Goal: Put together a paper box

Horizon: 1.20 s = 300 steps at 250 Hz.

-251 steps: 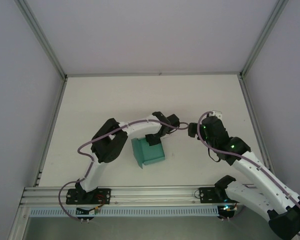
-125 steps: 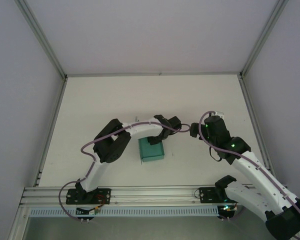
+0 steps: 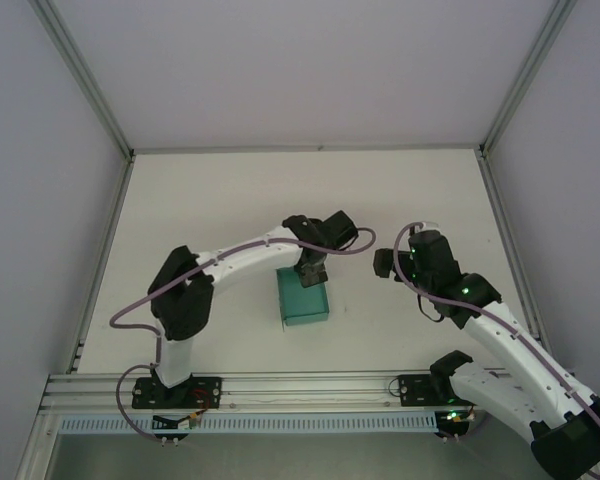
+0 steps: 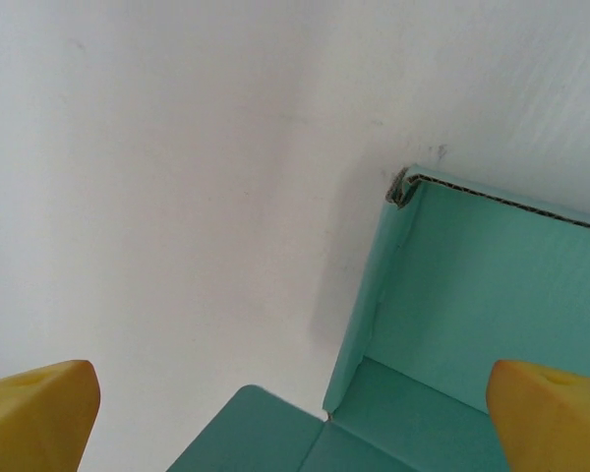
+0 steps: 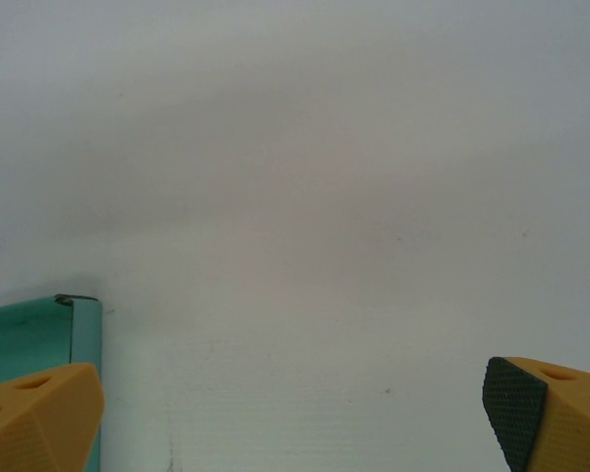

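1. As we read the overhead view from the left, the left arm trails a purple cable (image 3: 140, 305) and reaches from the near edge of the plain white table (image 3: 210, 200) toward its middle.
2. At the end of that arm, the left gripper (image 3: 311, 272) hangs over the far edge of the teal-green paperboard box (image 3: 303, 303).
3. From the left wrist we see the left gripper (image 4: 295, 418) spread wide. Its yellow fingertips (image 4: 34, 408) sit at the two lower corners of the view with nothing pinched between them.
4. Below them the teal-green paperboard box (image 4: 472, 285) shows an upright wall with a raw corrugated top edge, a floor panel, and a flap lying flat on the table. We cannot tell whether either fingertip touches the board.
5. The box stands open-topped near the middle of the table, somewhat toward the near edge, between the two arms.
6. Further right, the right gripper (image 3: 383, 263) is held near the box's right side, apart from it.
7. From the right wrist, the right gripper (image 5: 293, 418) is also spread wide and empty, with a black pad (image 5: 511, 393) facing inward. One corner of the box (image 5: 39, 334) shows at the left edge.
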Each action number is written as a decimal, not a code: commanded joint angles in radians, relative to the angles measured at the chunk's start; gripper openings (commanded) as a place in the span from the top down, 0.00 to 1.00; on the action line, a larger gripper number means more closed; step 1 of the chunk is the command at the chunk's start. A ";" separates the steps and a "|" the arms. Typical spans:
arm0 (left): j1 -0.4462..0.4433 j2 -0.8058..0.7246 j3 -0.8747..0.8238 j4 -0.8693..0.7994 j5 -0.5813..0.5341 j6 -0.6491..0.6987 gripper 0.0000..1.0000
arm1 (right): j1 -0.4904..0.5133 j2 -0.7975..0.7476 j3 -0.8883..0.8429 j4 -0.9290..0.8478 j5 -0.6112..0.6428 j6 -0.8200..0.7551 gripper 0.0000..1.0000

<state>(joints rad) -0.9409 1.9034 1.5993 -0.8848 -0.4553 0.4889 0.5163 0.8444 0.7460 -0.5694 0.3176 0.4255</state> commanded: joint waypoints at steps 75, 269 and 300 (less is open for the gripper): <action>0.174 -0.637 -0.348 0.330 -0.038 -0.599 0.00 | 0.051 0.440 0.189 0.217 -0.530 -0.710 0.00; 0.512 -1.032 -0.780 0.147 -0.153 -1.044 0.00 | 0.171 1.110 0.573 0.252 -0.330 -0.732 0.67; 0.512 -1.013 -0.779 0.164 -0.161 -1.046 0.00 | 0.182 1.036 0.481 0.301 -0.216 -0.587 0.69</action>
<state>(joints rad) -0.4332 0.8764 0.7898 -0.7067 -0.5640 -0.5320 0.6838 1.9743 1.3067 -0.3386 -0.0467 -0.3428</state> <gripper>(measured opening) 0.997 0.309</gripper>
